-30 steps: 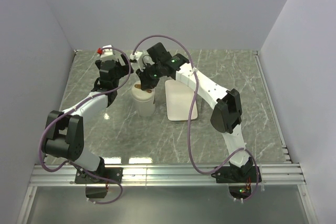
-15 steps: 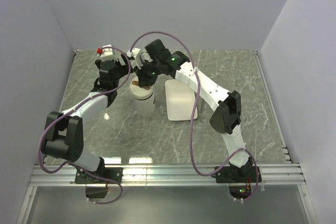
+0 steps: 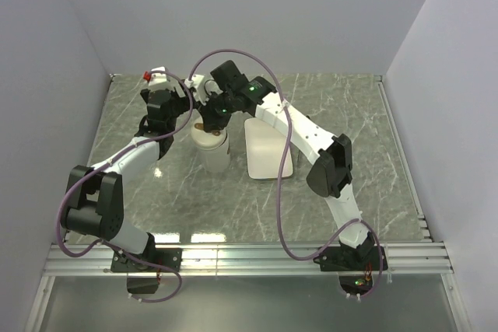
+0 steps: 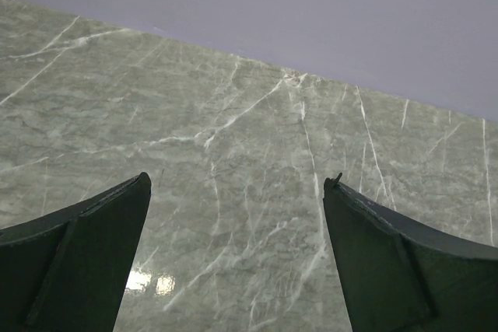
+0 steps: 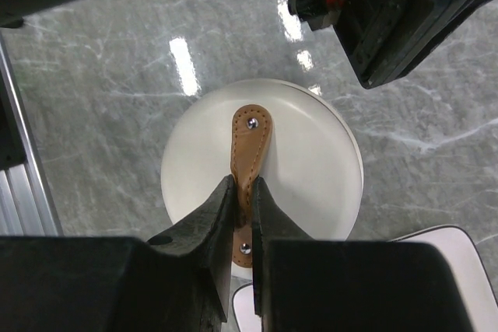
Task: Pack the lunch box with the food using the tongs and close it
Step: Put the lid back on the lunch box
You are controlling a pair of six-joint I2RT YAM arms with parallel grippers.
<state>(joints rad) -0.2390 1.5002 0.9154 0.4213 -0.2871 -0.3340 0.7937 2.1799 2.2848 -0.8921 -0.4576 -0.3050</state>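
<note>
With your right gripper (image 5: 243, 184) pinching the lid's (image 5: 311, 169) brown strap (image 5: 250, 134), seat it level on the lunch box (image 3: 214, 155); your left gripper (image 4: 237, 180) hangs open.

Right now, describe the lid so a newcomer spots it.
On the marble table, left of the flat white plate, stands a tall white lunch box. The lid is the round cream disc on top; alone here, it carries a brown strap handle, pinched by the fingers of the right gripper.
</note>
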